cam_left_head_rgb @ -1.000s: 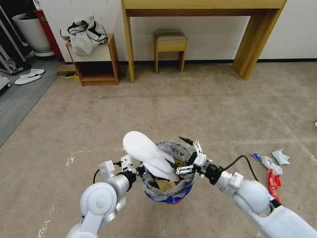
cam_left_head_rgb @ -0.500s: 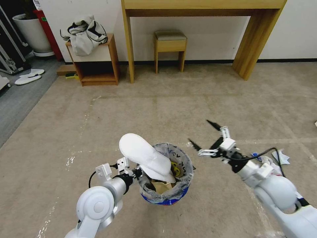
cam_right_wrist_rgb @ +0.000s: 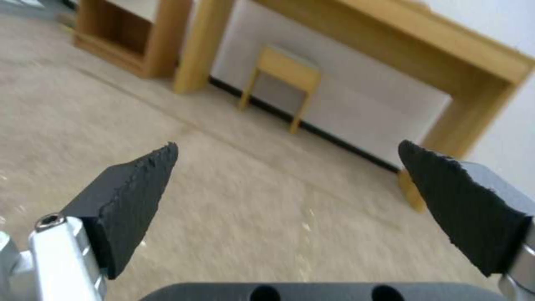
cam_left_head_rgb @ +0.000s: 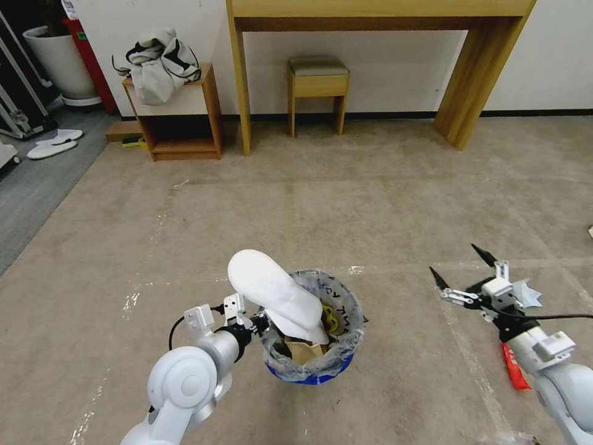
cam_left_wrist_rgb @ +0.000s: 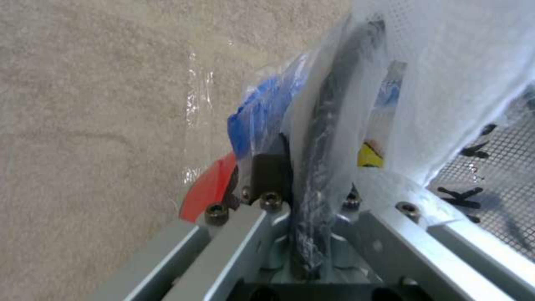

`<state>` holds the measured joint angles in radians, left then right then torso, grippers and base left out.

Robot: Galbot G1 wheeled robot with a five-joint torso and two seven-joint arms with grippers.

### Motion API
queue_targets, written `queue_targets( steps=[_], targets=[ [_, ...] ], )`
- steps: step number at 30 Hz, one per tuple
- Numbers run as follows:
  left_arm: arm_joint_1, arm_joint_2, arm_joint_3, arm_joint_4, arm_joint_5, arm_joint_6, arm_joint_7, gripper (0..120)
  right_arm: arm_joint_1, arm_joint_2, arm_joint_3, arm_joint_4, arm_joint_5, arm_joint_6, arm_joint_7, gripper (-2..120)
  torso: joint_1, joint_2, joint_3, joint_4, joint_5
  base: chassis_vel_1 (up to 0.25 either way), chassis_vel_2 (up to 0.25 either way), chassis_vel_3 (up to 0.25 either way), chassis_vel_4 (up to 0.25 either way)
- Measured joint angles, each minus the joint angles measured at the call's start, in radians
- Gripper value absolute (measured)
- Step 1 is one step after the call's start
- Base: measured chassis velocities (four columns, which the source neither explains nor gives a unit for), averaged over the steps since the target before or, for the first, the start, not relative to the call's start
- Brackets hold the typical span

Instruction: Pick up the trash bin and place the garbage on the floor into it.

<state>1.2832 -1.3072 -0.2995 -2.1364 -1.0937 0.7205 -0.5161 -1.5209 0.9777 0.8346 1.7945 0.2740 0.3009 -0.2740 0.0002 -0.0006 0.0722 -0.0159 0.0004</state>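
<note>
1. My left gripper (cam_left_head_rgb: 250, 322) is clamped on the trash bin (cam_left_head_rgb: 312, 366) rim, near floor centre.
2. My right gripper (cam_left_head_rgb: 464, 273), jaws wide and empty, hovers above the red wrapper (cam_left_head_rgb: 514, 369), farther out than left.

Home-like room, beige carpet (cam_left_head_rgb: 346, 204), wooden desk (cam_left_head_rgb: 370, 12), stool (cam_left_head_rgb: 318, 83), open cabinet (cam_left_head_rgb: 179, 117)

Right hand (cam_left_head_rgb: 458, 270) swung away from trash bin (cam_left_head_rgb: 314, 364), spread wide.
</note>
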Motion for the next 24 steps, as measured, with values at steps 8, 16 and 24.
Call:
queue_targets(
  steps=[8,16,24],
  targets=[
    [-0.02,0.004,0.001,0.017,0.01,-0.001,0.016,1,0.039,-0.053,-0.021,-0.091,0.021,-0.116,0.038,100,0.0,0.0,0.0,0.0,0.0001,0.0,0.0,0.0,0.0],
    [-0.023,-0.004,-0.009,0.023,0.024,-0.002,0.029,1,0.112,-0.192,-0.094,-0.183,0.151,-0.343,0.047,100,0.0,0.0,0.0,0.0002,-0.0001,0.0,0.0,0.0,0.0],
    [-0.008,-0.006,-0.038,0.029,0.039,-0.008,0.049,1,0.165,-0.36,-0.18,-0.291,0.311,-0.558,0.013,100,0.0,0.0,0.0,0.0,-0.0001,0.0,0.0,0.0,0.0]
  ],
)
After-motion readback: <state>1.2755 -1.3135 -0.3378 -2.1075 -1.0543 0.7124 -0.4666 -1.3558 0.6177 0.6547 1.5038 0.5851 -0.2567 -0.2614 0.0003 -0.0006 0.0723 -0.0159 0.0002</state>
